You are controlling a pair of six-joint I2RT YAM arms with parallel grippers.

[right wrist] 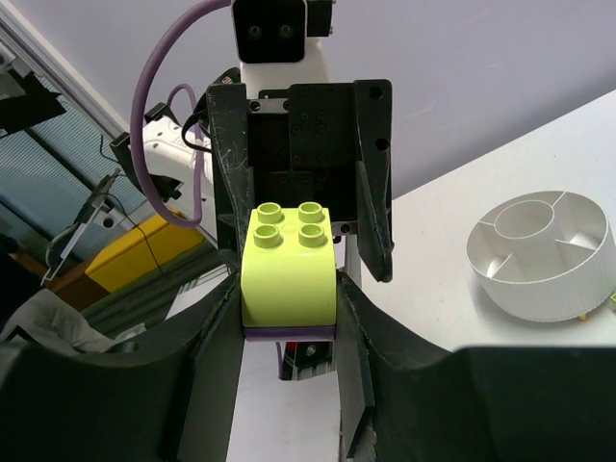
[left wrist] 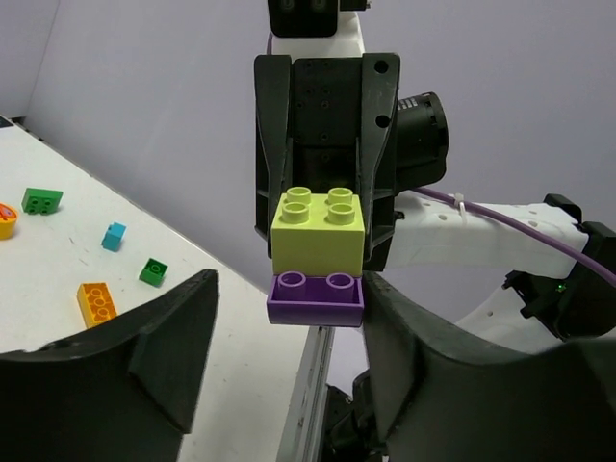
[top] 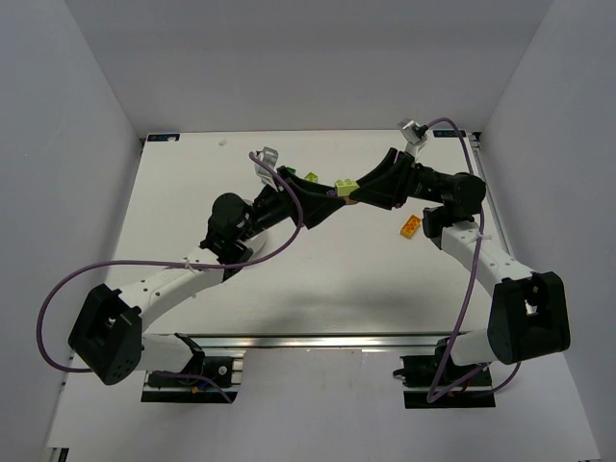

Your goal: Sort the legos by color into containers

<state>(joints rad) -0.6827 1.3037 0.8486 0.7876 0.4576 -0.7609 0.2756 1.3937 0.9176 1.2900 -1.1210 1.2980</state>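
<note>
My right gripper (right wrist: 287, 322) is shut on a lime-yellow lego (right wrist: 287, 279) with a purple lego (right wrist: 289, 333) stuck under it, held in mid-air. My left gripper (left wrist: 289, 294) faces it, open, with its fingers either side of the purple lego (left wrist: 316, 300) below the lime-yellow one (left wrist: 318, 236); the right finger looks close to or touching it. From above, both grippers meet at the lime-yellow lego (top: 344, 185). The white divided bowl (right wrist: 539, 255) stands on the table to the right in the right wrist view; I cannot see it from above.
Loose legos lie on the table: an orange one (top: 411, 227), a lime one (top: 311, 176), and in the left wrist view two green (left wrist: 42, 200) (left wrist: 152, 271), a cyan (left wrist: 114, 236) and an orange (left wrist: 96, 303). Grey walls enclose the table.
</note>
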